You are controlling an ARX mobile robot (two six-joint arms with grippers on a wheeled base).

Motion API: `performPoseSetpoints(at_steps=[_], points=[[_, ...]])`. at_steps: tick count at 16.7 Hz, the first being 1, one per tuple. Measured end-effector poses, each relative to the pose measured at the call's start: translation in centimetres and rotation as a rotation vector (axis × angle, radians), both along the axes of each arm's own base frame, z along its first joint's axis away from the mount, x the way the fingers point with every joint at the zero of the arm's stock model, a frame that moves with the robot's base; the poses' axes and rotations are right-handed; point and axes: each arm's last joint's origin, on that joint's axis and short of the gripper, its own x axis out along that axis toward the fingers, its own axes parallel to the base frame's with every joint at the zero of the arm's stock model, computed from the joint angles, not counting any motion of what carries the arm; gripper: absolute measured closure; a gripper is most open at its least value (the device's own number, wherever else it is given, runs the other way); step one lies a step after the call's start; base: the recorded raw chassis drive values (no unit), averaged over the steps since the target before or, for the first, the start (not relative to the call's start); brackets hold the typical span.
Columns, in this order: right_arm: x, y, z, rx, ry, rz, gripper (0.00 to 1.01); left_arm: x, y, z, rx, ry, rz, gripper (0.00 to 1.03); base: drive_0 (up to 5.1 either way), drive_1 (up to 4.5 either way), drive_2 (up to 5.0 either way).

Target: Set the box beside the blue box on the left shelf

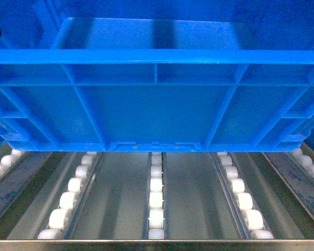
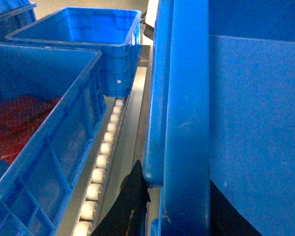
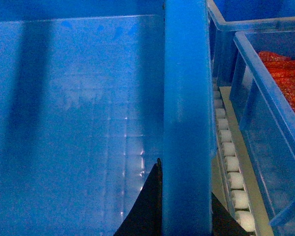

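One box (image 1: 157,99), bright blue, ribbed: fills the head view, base edge held above the rollers of the shelf (image 1: 156,201). Left pincer (image 2: 179,196): dark fingers either side of the box's left rim, closed on it. Right pincer (image 3: 184,201): likewise closed on the right rim. Neighbours: blue crate (image 2: 44,147) with red contents just beside on the left; another crate (image 3: 270,123) just beside on the right. Handling advice: push straight along the roller tracks, both arms level and together, keeping the gaps either side even; release only once the base sits flat.
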Motion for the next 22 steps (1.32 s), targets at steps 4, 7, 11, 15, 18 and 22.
performPoseSetpoints(at_steps=[4, 7, 11, 15, 18, 22], points=[[0.0, 0.0, 0.1, -0.003, -0.014, -0.005, 0.94, 0.0, 0.0, 0.0, 0.0, 0.0, 0.0, 0.87, 0.0, 0.0, 0.0], [-0.2, 0.8, -0.2, -0.04, -0.204, -0.082, 0.94, 0.1, -0.1, 0.2, 0.034, -0.134, 0.035, 0.88, 0.0, 0.0, 0.0], [0.1, 0.7, -1.4, -0.001, 0.055, 0.0, 0.94, 0.0, -0.4, -1.5, 0.055, 0.033, 0.006, 0.88, 0.0, 0.0, 0.0], [1.4, 0.0, -6.0, 0.056, 0.29, -0.005, 0.94, 1.7, -0.9, -6.1, 0.053, 0.238, -0.049, 0.88, 0.0, 0.0, 0.0], [2.4, -0.3, -6.9, 0.072, 0.319, -0.011, 0.94, 2.4, -1.2, -6.8, 0.025, 0.266, -0.056, 0.88, 0.0, 0.0, 0.0], [3.3, -0.5, -7.9, 0.109, 0.346, -0.016, 0.94, 3.2, -1.4, -7.6, 0.0, 0.334, -0.068, 0.88, 0.0, 0.0, 0.0]])
